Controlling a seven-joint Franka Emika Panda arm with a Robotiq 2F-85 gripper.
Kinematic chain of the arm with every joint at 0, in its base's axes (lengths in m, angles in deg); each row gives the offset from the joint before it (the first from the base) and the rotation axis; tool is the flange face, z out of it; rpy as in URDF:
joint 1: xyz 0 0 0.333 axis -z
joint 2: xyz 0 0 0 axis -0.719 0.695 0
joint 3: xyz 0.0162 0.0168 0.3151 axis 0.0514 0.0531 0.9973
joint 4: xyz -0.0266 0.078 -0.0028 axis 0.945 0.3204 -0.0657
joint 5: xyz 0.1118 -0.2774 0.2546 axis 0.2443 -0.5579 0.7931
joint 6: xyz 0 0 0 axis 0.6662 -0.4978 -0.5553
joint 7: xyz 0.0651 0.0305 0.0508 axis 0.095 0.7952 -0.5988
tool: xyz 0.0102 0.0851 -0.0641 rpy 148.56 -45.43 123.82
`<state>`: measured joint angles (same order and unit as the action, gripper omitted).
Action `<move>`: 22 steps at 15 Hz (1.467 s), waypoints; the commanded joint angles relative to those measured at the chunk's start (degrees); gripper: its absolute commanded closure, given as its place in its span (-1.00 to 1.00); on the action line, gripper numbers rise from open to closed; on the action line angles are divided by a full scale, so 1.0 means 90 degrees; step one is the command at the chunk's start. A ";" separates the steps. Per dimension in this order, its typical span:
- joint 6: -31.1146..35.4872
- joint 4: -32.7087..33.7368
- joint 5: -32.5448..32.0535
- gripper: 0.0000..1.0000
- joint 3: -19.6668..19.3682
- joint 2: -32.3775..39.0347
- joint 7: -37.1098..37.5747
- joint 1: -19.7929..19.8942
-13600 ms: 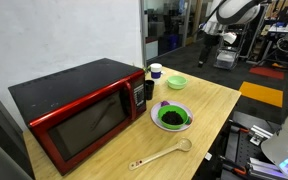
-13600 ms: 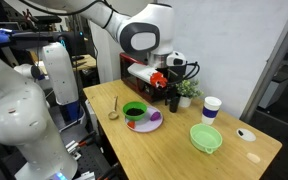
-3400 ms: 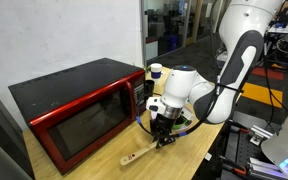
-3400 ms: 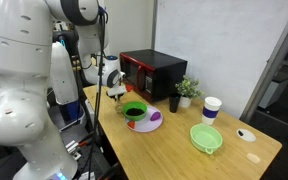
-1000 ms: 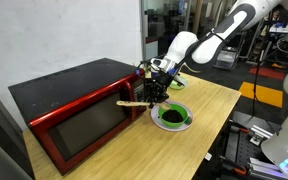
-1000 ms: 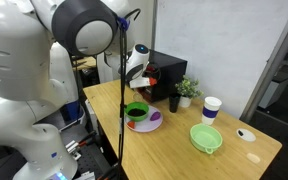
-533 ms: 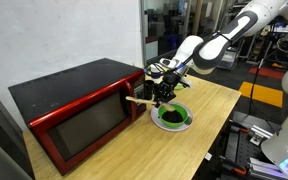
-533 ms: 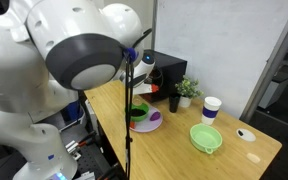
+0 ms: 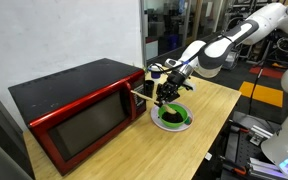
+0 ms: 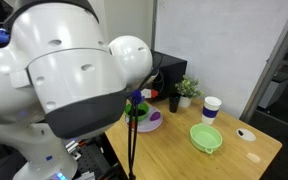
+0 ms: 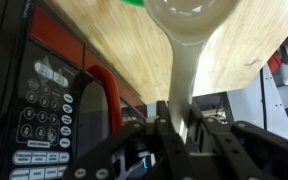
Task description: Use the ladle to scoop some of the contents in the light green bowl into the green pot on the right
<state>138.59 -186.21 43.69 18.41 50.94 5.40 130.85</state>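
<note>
One claw [image 9: 167, 93] pinches the spoon [image 11: 189, 35] by its handle | high beside the pot [image 9: 172, 119] | scoop end free, likely for dipping in the bowl [image 10: 206, 138]

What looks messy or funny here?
Nothing looks spilled or broken. One funny thing: the pale wooden ladle is up in the air, pinched by the hand, next to the red microwave.
</note>
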 commanded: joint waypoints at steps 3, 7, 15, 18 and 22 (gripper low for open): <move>-0.0064 -0.0090 -0.0182 0.89 -0.0101 0.0581 -0.0209 0.0174; -0.0065 -0.0001 -0.0207 0.89 -0.0360 0.0806 -0.0267 0.0077; -0.0070 0.0106 -0.0205 0.89 -0.0955 0.1221 -0.0648 0.0011; -0.0044 0.0114 -0.0218 0.89 -0.1063 0.1383 -0.0829 0.0034; -0.0035 0.0165 -0.0232 0.89 -0.1203 0.1723 -0.1184 0.0072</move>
<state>138.60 -185.71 42.62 8.75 63.02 -1.97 131.13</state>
